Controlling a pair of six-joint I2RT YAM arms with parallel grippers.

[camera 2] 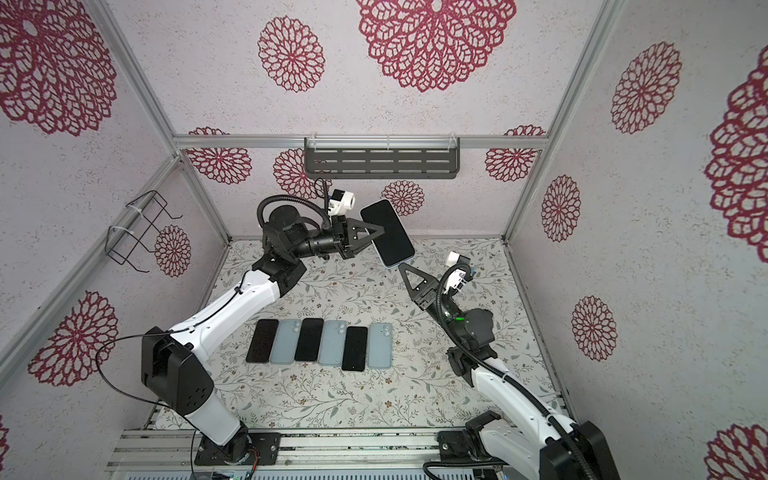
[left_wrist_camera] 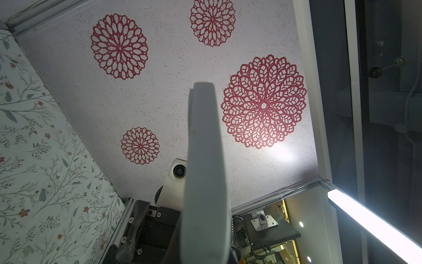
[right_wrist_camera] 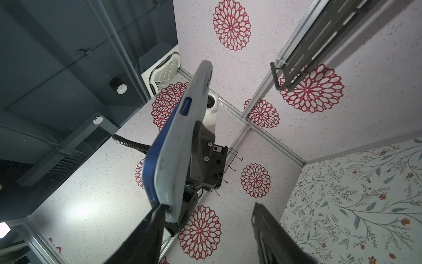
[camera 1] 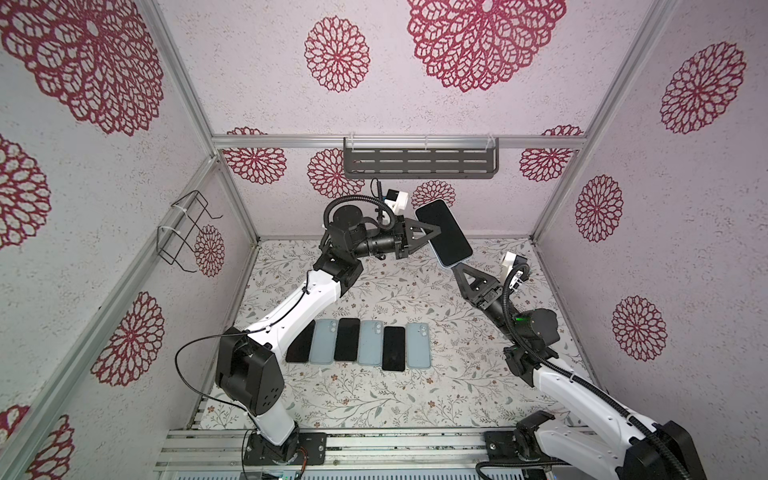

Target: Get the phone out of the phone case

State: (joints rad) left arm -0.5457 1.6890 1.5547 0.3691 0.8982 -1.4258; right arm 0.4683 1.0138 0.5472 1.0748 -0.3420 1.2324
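The left gripper (camera 1: pixel 433 236), clamped tight on the cased phone (camera 1: pixel 446 232), holds it aloft toward the table's (camera 1: pixel 374 399) 12 o'clock edge. At the phone's 5 o'clock the right gripper (right_wrist_camera: pixel 207 210) holds nothing, jaws apart. One fingertip (right_wrist_camera: pixel 157 211) touches the lower corner where phone meets case (right_wrist_camera: pixel 180 146).

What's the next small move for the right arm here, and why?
Likely nudge the right gripper so its fingertip pushes into the seam at the bottom corner and pries the lip of the case off the phone. The left gripper clamps the cased phone in mid-air. The right jaws stand open, and that fingertip sits where the blue phone edge meets the grey case.
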